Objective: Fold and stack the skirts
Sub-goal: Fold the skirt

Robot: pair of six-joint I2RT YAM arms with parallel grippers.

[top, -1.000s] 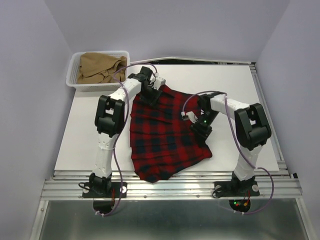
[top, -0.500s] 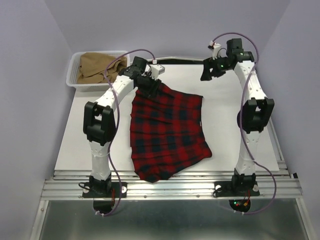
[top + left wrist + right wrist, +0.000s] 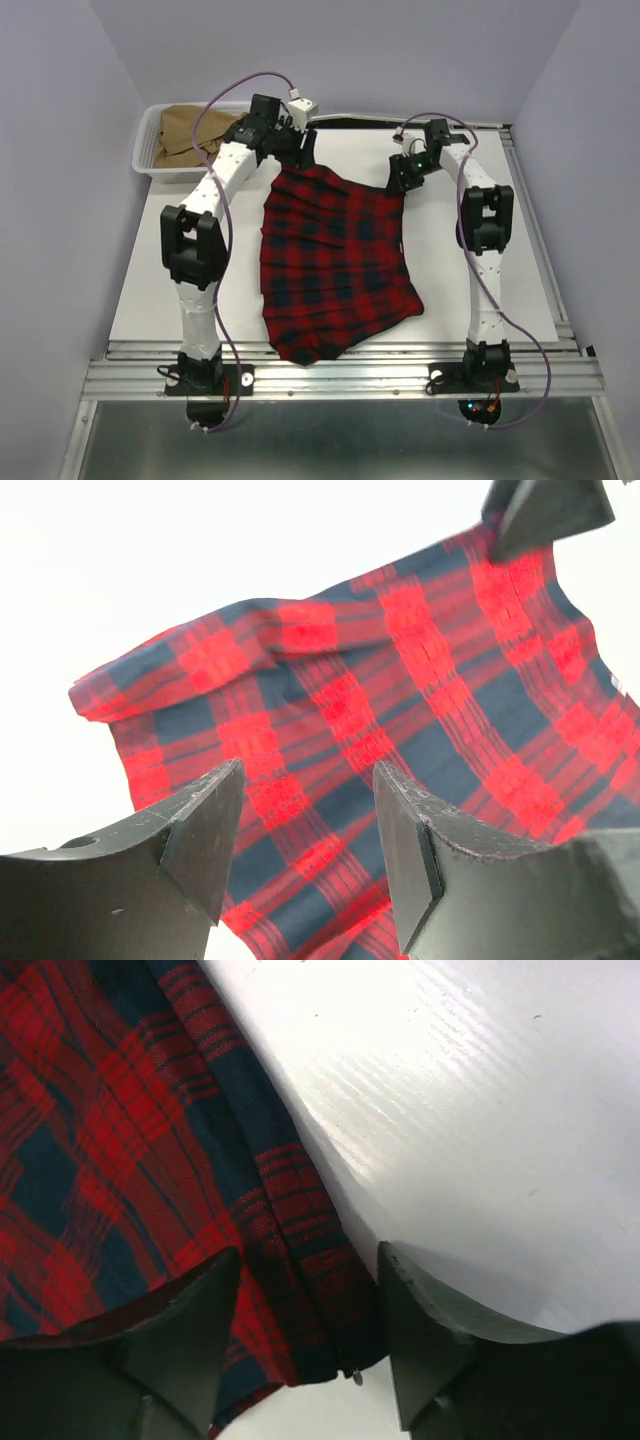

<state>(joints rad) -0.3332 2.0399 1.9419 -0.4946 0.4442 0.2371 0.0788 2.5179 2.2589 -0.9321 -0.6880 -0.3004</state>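
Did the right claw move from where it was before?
Yes. The right gripper moved from the tartan skirt's middle toward the table's far edge, and now hovers at the skirt's far right corner.

Two skirts are lying in view, one plaid skirt (image 3: 335, 265) and one tan skirt (image 3: 185, 128), with one basket (image 3: 150, 166), one table (image 3: 480, 290) and two arms, left arm (image 3: 195, 245) and right arm (image 3: 485, 215), showing.

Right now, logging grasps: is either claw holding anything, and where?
Nothing is held: left claw open above the plaid skirt, right claw open astride its edge.
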